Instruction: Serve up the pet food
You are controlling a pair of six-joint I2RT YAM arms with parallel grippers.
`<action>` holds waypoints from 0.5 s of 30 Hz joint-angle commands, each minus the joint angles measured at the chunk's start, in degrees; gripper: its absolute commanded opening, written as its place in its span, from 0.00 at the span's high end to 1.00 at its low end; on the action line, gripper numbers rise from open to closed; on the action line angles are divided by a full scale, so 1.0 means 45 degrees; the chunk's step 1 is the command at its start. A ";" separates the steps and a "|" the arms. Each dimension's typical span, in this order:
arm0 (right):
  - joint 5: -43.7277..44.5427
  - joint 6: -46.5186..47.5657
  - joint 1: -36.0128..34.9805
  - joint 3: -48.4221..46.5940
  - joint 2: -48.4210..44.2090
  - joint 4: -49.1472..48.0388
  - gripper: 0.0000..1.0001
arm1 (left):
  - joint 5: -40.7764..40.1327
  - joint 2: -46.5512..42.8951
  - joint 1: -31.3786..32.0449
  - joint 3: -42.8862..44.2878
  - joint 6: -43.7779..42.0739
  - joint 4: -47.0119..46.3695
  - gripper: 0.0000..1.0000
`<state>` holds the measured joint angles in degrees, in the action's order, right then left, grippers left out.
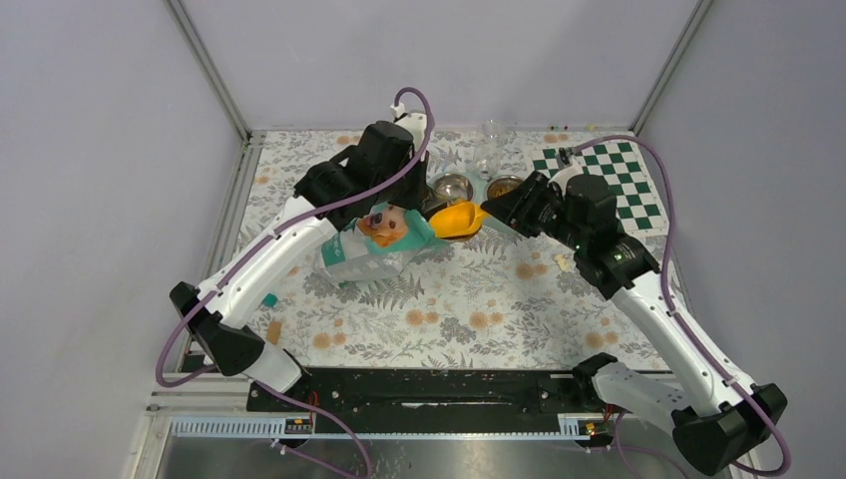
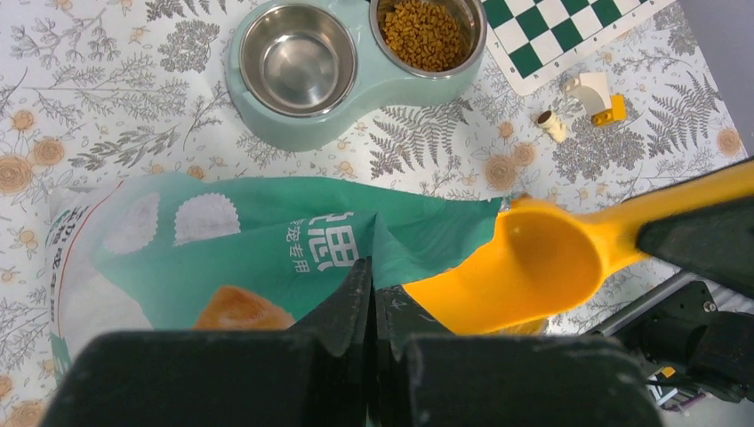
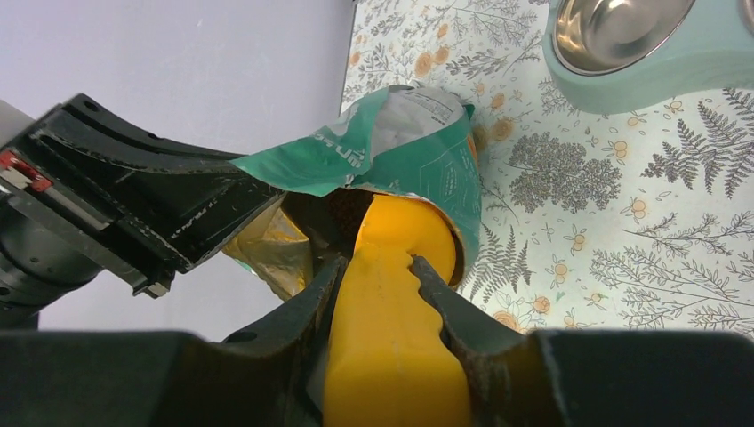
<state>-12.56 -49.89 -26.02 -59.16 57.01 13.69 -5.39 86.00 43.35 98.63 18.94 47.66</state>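
Brown pet food (image 2: 433, 36) fills the right cup of a mint double bowl (image 2: 356, 102); its left steel cup (image 2: 298, 58) holds none. A teal bag (image 2: 267, 240) with a dog picture lies on the floral tablecloth, its mouth lifted. My left gripper (image 2: 372, 276) is shut on the bag's upper edge. My right gripper (image 3: 377, 263) is shut on the handle of a yellow-orange scoop (image 3: 400, 356). The scoop's cup (image 2: 533, 267) sits at the bag's mouth. The cup holds no kibble.
A green-and-white chessboard mat (image 1: 599, 180) lies at the back right, with small loose pieces (image 2: 582, 98) beside it. A clear bottle (image 1: 489, 150) stands behind the bowls. Grey walls close in the table's back and sides.
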 commanded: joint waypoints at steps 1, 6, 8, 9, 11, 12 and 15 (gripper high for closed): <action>0.0975 0.0437 -0.0842 0.0129 0.0307 -0.0967 1.00 | 0.0533 0.0151 0.0307 0.1460 0.0362 -0.1513 1.00; 0.1523 0.0571 -0.1835 0.0301 0.1402 -0.1759 1.00 | 0.0797 0.0466 0.0366 0.1794 0.0371 -0.1494 1.00; 0.1831 0.0847 -0.2222 0.0178 0.1962 -0.2008 1.00 | 0.0954 0.0595 0.0422 0.1836 0.0415 -0.1458 1.00; 0.2009 0.1015 -0.2459 0.0118 0.2243 -0.2201 1.00 | 0.1006 0.0619 0.0439 0.1845 0.0437 -0.1427 1.00; 0.2386 0.1300 -0.2871 0.0080 0.2789 -0.2615 1.00 | 0.1058 0.0669 0.0432 0.1809 0.0468 -0.1413 1.00; 0.2606 0.1401 -0.3070 0.0121 0.3030 -0.2841 1.00 | 0.1060 0.0694 0.0438 0.1807 0.0487 -0.1375 1.00; 0.3208 0.1335 -0.3537 0.0382 0.3747 -0.3819 1.00 | 0.1022 0.0783 0.0444 0.1827 0.0461 -0.1253 1.00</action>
<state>-3.75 -45.87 -39.31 -57.98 71.46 5.21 -3.60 90.50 44.73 102.28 19.55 49.67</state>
